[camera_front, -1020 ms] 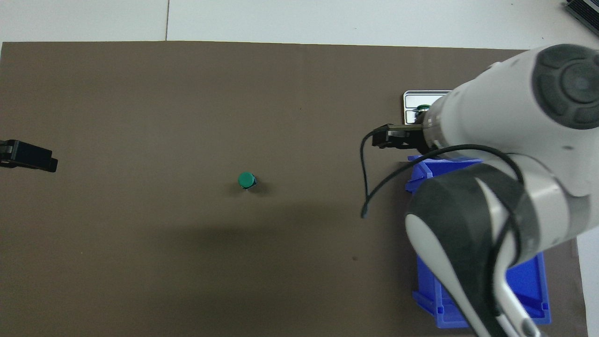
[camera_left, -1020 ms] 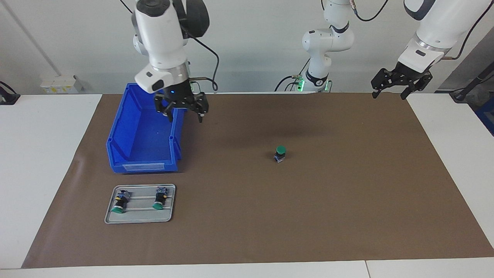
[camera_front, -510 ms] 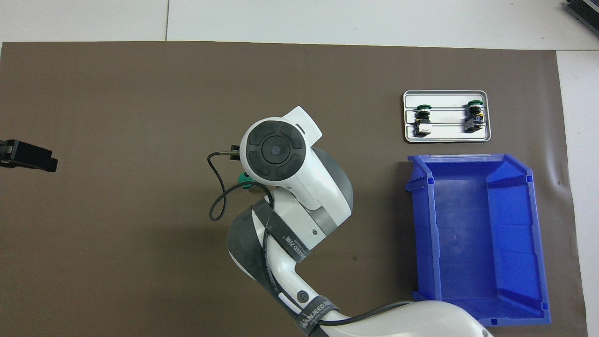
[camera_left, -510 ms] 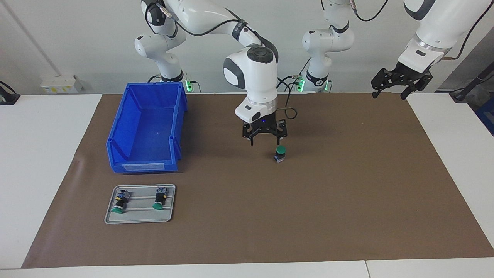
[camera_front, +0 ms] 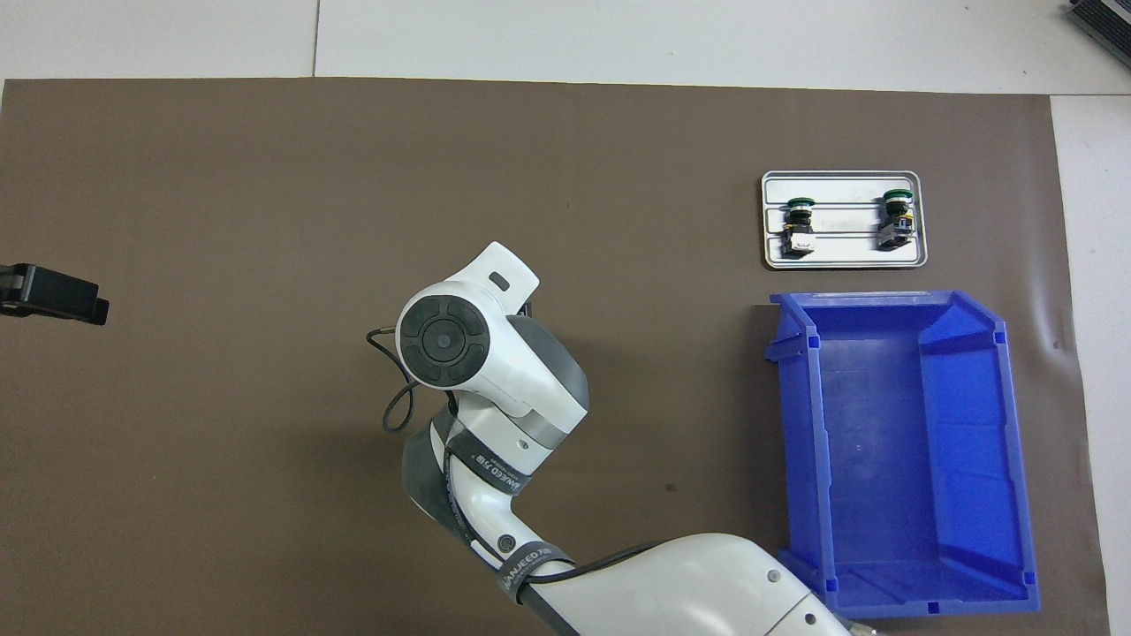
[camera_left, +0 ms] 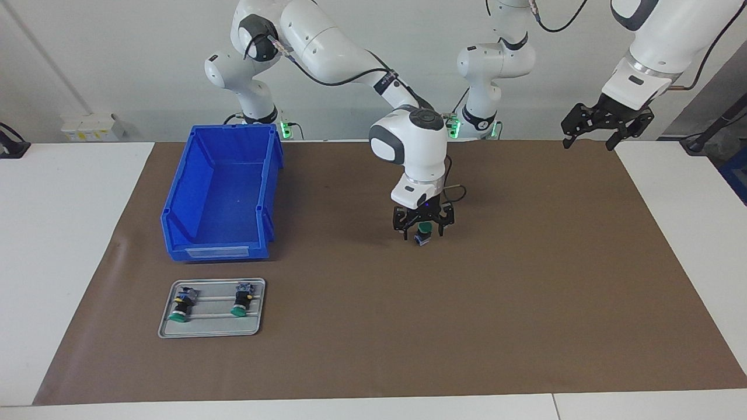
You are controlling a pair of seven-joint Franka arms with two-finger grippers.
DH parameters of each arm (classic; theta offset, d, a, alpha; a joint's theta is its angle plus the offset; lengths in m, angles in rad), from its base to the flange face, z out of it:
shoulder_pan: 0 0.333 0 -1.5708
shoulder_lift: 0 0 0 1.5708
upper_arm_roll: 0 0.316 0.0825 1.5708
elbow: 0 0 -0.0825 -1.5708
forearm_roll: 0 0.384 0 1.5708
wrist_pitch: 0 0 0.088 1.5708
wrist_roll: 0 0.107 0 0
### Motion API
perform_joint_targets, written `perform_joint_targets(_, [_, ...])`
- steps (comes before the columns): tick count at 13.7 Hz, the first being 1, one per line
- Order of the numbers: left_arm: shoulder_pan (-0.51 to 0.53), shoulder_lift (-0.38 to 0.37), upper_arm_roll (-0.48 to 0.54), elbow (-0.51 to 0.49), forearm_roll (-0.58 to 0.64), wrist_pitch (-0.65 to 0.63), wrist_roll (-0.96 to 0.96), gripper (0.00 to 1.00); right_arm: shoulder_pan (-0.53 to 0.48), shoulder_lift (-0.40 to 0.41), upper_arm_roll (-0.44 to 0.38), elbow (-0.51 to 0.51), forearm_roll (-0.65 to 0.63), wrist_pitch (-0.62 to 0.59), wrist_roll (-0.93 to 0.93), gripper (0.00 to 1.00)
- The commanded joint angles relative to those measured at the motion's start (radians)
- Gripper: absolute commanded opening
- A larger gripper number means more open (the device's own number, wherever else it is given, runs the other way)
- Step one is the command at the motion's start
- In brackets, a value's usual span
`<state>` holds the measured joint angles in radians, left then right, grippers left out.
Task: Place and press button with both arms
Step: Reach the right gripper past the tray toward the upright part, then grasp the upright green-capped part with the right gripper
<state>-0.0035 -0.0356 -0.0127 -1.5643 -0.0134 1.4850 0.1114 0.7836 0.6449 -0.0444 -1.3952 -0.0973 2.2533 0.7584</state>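
Observation:
A button with a green cap stands upright in the middle of the brown mat. My right gripper is coming down over it, open, with its fingers still above the button. In the overhead view the right arm's wrist hides the button and the gripper. My left gripper waits open and empty, raised over the mat's edge at the left arm's end; part of it shows in the overhead view.
A grey tray at the right arm's end holds two more buttons lying on their sides. An empty blue bin stands beside the tray, nearer to the robots. Both show in the overhead view: tray, bin.
My right arm swung from over the blue bin to the mat's middle and is lowering its gripper towards the button. The left arm has not moved.

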Motion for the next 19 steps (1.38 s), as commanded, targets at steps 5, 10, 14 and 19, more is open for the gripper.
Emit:
perform_joint_targets(5, [0.019,-0.018,-0.013,-0.017,-0.003,-0.006,0.001,1.00,0.031,-0.016,0.006,-0.059,-0.004,0.003,-0.005,1.00])
perform_joint_targets(10, [0.019,-0.018,-0.012,-0.017,-0.003,-0.005,0.001,1.00,0.039,-0.036,0.008,-0.102,-0.002,0.006,-0.002,0.86])
perform_joint_targets(14, [0.019,-0.018,-0.012,-0.019,-0.003,-0.005,0.001,1.00,0.039,-0.036,0.006,-0.099,-0.010,0.014,0.002,0.66])
perform_joint_targets(19, [0.019,-0.018,-0.012,-0.019,-0.003,-0.005,-0.001,1.00,0.040,-0.033,0.006,-0.100,-0.018,0.054,0.005,0.66])
